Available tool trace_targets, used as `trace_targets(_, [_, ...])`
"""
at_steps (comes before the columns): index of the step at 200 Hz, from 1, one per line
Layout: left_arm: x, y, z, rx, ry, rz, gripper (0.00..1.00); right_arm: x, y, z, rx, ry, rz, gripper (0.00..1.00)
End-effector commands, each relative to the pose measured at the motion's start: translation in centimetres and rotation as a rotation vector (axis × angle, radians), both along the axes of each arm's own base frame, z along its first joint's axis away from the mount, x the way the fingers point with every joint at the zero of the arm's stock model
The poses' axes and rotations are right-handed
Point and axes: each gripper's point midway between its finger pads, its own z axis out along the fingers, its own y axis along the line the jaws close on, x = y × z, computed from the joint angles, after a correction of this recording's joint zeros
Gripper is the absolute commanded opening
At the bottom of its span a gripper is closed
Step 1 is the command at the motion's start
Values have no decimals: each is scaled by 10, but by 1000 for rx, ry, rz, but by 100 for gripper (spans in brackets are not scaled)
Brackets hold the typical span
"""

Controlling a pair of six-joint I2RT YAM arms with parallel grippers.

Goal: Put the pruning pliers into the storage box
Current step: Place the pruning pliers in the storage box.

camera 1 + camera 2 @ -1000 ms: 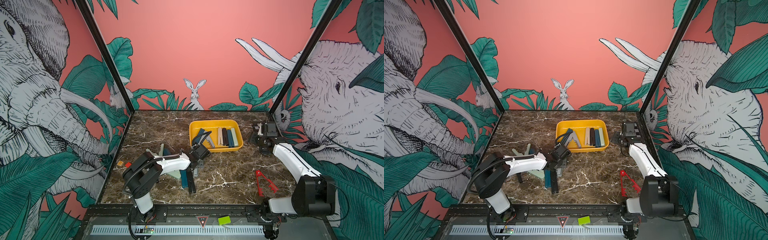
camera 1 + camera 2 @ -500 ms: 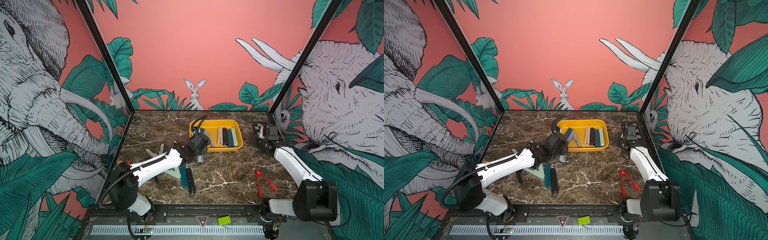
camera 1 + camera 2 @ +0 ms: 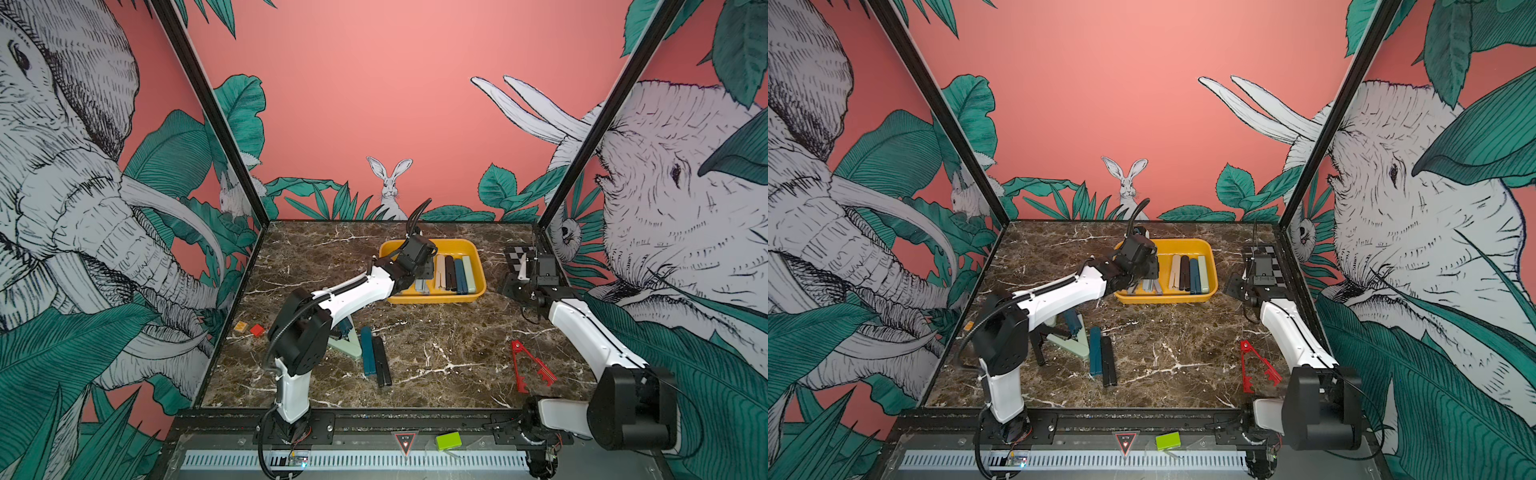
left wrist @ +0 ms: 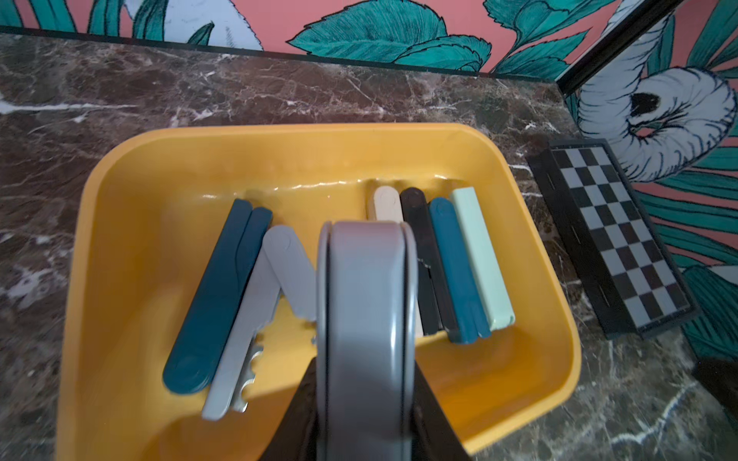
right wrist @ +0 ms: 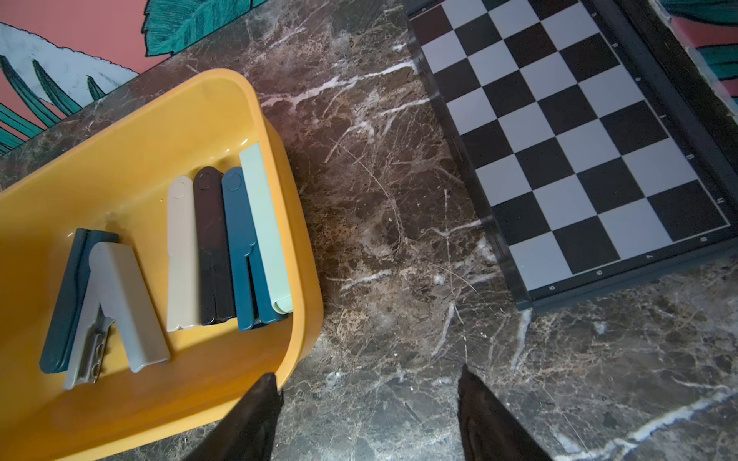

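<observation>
Nearest the front edge of the marble table [image 3: 436, 332], toward the right arm's side, a thin red pliers [image 3: 528, 365] lies spread in a V. Left of centre, a folded teal pliers [image 3: 367, 351] and a folded black pliers [image 3: 382, 361] lie side by side, touching. Just beside them a mint V-shaped pliers [image 3: 349, 348] lies partly hidden under the left arm [image 3: 353, 295]. An orange block [image 3: 240, 327] and a red block [image 3: 257, 330] sit near the left wall.

Farther back stands the yellow storage box [image 3: 440, 298]. The left gripper [image 4: 365, 383] hangs over it, clamped on a folded grey pliers [image 4: 367, 303]; whether that tool touches the box floor cannot be told. Inside the box, to one side of the held tool, lie a folded dark teal pliers [image 4: 217, 295] and an open grey pliers [image 4: 247, 319] with toothed metal showing. On the other side lies a touching row of four folded pliers [image 4: 451, 259]: beige, black, teal and mint, with the mint one nearest the wall facing the right arm.

The right gripper [image 5: 365, 411] hovers over bare marble between the box and the chequered board [image 5: 559, 139], its jaws wide apart and empty.
</observation>
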Motion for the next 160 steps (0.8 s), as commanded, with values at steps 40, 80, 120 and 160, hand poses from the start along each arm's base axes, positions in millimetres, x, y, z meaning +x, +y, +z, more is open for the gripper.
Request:
trace_targets(40, [38,-53,-28,-50,10,-76,10,-4,-5,2,-4,-18,-29,69])
trace_targets(80, [50,-56,-56,-23,27,-44,10,-7,-7,-2,-12,-8,-33,69])
trace_targets(120, [58,-53,-76,12,55,-21,10,-8,-6,-4,-13,1,-24,69])
trace_targets(160, [60,-41,-79,41,56,5,10,-11,-9,-5,-24,8,-22,69])
